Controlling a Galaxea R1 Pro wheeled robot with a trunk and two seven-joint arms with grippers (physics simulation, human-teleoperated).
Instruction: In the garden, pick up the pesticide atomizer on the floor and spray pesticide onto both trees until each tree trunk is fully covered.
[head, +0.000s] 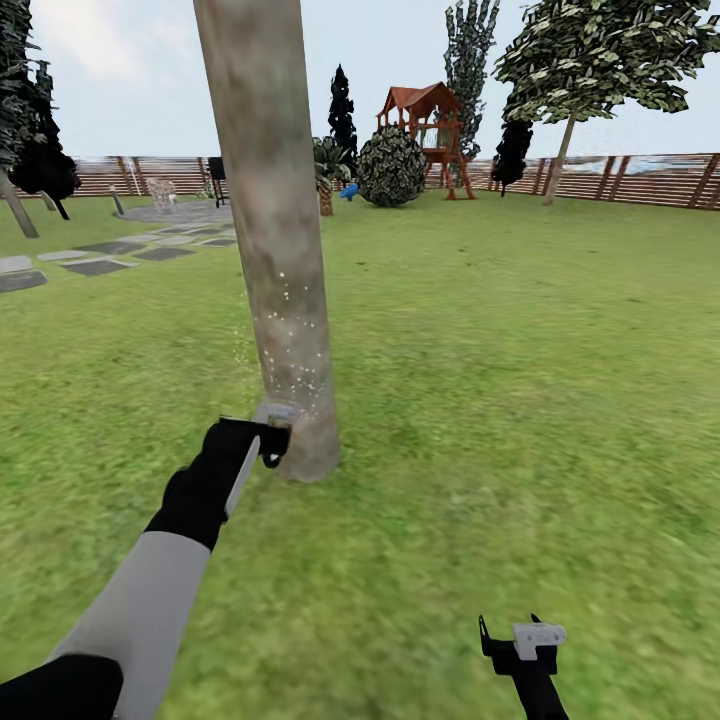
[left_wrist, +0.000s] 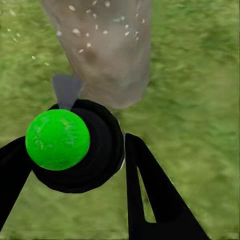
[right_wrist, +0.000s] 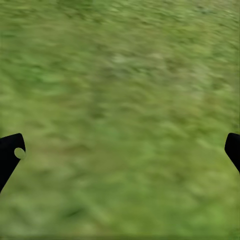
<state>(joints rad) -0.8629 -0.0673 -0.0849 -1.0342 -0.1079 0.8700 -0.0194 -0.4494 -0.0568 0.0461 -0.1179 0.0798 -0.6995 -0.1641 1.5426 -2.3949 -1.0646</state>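
Note:
A thick beige-grey tree trunk (head: 275, 230) rises from the grass just ahead of me, its lower part dotted with white pesticide specks (head: 290, 340). My left gripper (head: 262, 440) is low at the trunk's base, shut on the pesticide atomizer (left_wrist: 82, 145), a dark round bottle with a bright green dot. In the left wrist view the speckled trunk (left_wrist: 107, 50) stands close beyond the bottle. My right gripper (head: 512, 640) hangs open over bare grass at the lower right. A second tree (head: 560, 150) with a leafy crown stands far off by the fence.
A brown slat fence (head: 620, 178) edges the lawn. Far back stand a red-roofed play tower (head: 425, 130), a round bush (head: 390, 168) and a short palm (head: 325, 175). Grey stepping stones (head: 95, 262) lead to a paved circle at the left. Dark trees (head: 35, 130) line the left side.

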